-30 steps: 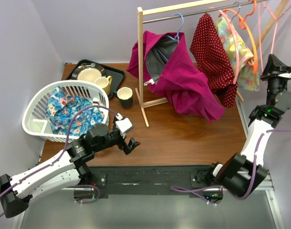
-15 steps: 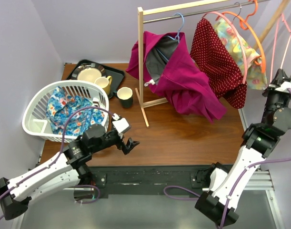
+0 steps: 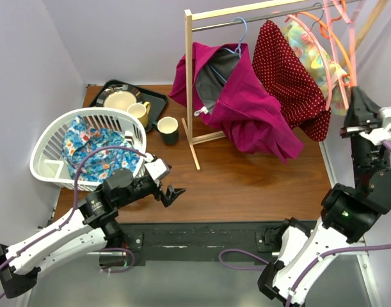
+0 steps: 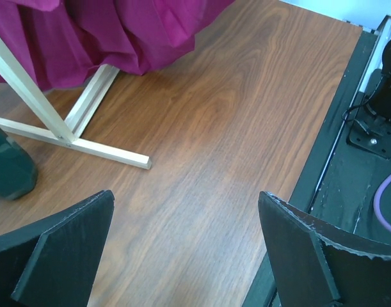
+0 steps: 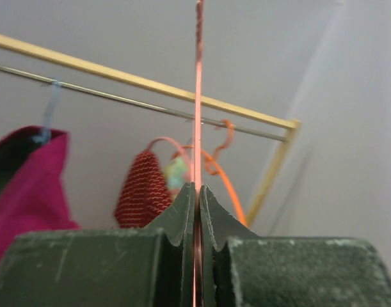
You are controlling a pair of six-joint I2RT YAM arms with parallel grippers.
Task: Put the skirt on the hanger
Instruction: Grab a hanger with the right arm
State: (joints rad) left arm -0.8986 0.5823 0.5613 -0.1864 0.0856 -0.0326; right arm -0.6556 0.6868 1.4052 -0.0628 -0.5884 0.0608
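**R gripper clamped on hanger, skirt in basket**

R gripper is raised high at the far R of the table, by the R end of the rack. Its jaws are pinched tight on the thin pink wire of a hanger. In the wrist view the wire runs straight up btw the two fingers, w/ no gap showing. The hanger's upper part reaches up past the rack's rail at the top edge of the overhead view.

L gripper hovers well above the near L part of the table, just beside the basket. Jaws are spread wide w/ nothing btw them. The wrist view shows only bare wood under them, plus the rack's foot further off.

The skirt, a blue floral cloth, lies bunched inside the white basket at the L side, well apart from the hanger.

On the rack hang a magenta jacket on a blue hanger and a red dotted garment, w/ a pale floral piece behind it.

Far L there is a black tray w/ a plate and a yellow mug. A dark cup stands on the table near the rack's foot.
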